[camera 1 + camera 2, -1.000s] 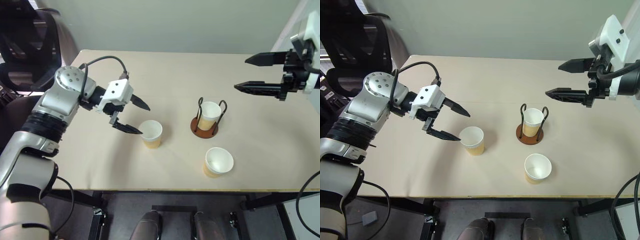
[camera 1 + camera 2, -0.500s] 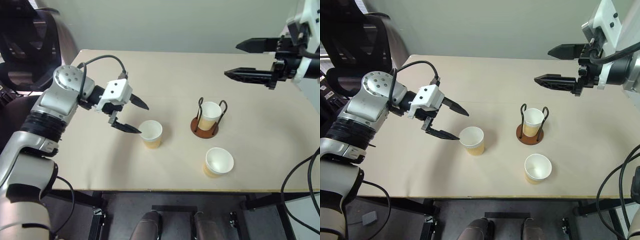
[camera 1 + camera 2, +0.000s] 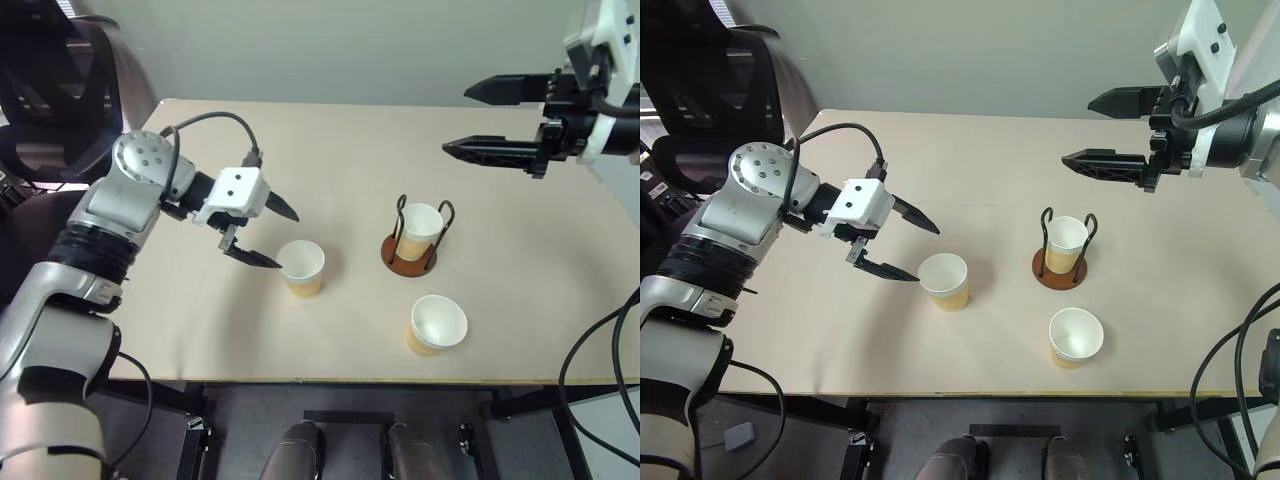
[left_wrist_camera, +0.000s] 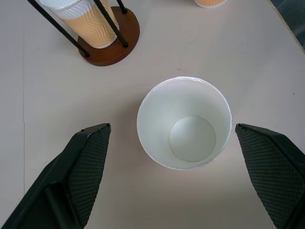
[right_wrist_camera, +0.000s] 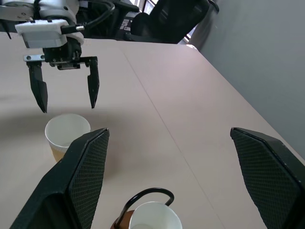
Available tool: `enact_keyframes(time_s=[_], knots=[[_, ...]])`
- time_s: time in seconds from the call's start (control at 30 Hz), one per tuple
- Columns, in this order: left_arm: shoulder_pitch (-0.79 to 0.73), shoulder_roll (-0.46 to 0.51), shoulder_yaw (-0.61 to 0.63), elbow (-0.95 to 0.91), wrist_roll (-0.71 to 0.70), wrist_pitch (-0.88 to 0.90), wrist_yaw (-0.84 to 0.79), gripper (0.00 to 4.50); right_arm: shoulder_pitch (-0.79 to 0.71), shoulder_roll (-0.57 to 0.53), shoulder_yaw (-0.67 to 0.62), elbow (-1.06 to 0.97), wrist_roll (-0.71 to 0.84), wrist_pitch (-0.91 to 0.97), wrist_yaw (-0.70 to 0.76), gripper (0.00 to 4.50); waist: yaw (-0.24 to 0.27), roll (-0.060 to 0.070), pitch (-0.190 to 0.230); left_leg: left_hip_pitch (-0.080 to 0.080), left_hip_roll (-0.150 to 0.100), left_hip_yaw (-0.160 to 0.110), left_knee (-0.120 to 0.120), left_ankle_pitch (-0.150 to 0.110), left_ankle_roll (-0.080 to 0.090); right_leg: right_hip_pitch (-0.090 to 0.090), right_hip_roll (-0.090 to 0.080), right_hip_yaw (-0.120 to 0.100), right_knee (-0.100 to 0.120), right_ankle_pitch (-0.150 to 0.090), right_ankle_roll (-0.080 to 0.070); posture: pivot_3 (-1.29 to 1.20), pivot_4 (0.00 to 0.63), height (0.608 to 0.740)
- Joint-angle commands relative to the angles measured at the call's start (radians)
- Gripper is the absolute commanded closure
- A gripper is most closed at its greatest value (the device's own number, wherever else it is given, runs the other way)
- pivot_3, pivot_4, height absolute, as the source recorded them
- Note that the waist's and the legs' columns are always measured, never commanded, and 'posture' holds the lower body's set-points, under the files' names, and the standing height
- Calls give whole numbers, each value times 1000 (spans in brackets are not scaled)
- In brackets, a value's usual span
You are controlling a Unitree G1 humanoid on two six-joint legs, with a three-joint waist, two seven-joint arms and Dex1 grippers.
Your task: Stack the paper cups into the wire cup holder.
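Observation:
Three paper cups are on the beige table. One cup (image 3: 419, 229) stands inside the wire cup holder (image 3: 411, 256) near the table's middle. A second cup (image 3: 302, 266) stands upright to its left, and my left gripper (image 3: 281, 234) hovers open just left of it, a finger on either side of its rim without touching. The left wrist view looks straight down into this cup (image 4: 185, 122). A third cup (image 3: 435, 323) stands near the front edge. My right gripper (image 3: 455, 120) hangs open high above the table's back right, empty.
The table (image 3: 200, 320) has bare surface on its left and far side. A black office chair (image 3: 50, 90) stands beyond the back left corner. A grey wall runs behind the table.
My right gripper has moved left and a little up, over the table's back right. The left gripper stayed by the cup and rolled slightly.

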Motion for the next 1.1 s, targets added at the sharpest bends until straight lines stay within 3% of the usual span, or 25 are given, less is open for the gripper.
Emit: enact_keyframes(time_s=[0.03,0.23,0.43,0.73,1.1], knots=[[-48,12,-63,-2,26,-92,-29,0,-24,-26,-13,-41,6,2,10,380,0,0,0,0,0,0,0,0,0,0,0,0,0,0,0,0,150,740],[-124,-2,-190,72,108,-279,-29,0,-27,-25,-10,-55,7,12,10,380,0,0,0,0,0,0,0,-1,1,0,0,0,-1,0,0,0,150,740],[-202,3,-296,27,33,-297,-29,0,-33,-39,-3,-59,5,26,21,380,1,0,0,-1,0,0,0,-4,4,0,0,0,-1,1,1,0,150,740],[-330,39,-454,73,50,-448,-29,0,-59,-104,14,-51,7,70,72,380,1,0,0,-3,0,-1,0,-5,2,0,0,-1,-6,3,5,0,150,740],[-303,29,-502,109,91,-543,-29,0,-66,-138,13,-35,1,70,97,380,4,0,0,-4,0,-2,0,-6,1,-1,0,-2,-6,3,6,0,150,740]])
